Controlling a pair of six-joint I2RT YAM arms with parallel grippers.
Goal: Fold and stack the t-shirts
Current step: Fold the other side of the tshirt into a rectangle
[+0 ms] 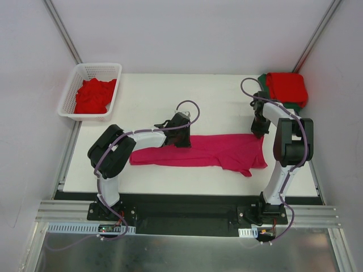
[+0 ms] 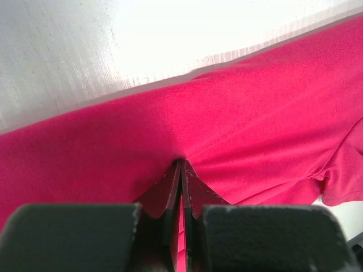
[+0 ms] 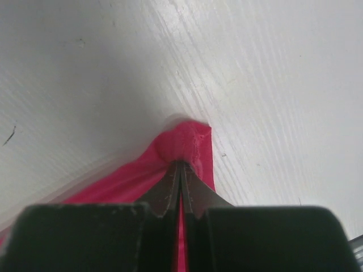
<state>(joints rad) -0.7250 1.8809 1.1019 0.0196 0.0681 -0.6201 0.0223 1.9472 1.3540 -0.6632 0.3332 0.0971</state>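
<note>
Mid-fold: left pincer (image 2: 181, 165) and right pincer (image 3: 181, 164) both pinch the pink t-shirt (image 1: 221, 150) at its 12 o'clock edge. Next, probably let go of that edge with both pincers.

Back-right of the pink shirt (image 1: 215, 152), a green shirt (image 1: 262, 79) sits mostly hidden under a folded red shirt (image 1: 287, 88). Back-left of it, red cloth (image 1: 93, 95) is bunched in the basket (image 1: 68, 99), count unclear.

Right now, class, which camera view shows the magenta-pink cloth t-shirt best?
Top external: the whole magenta-pink cloth t-shirt shows, laid out long on the white table. Left wrist shows only a close stretch pinched in the left hand; right wrist, just a corner in the right hand.
</note>
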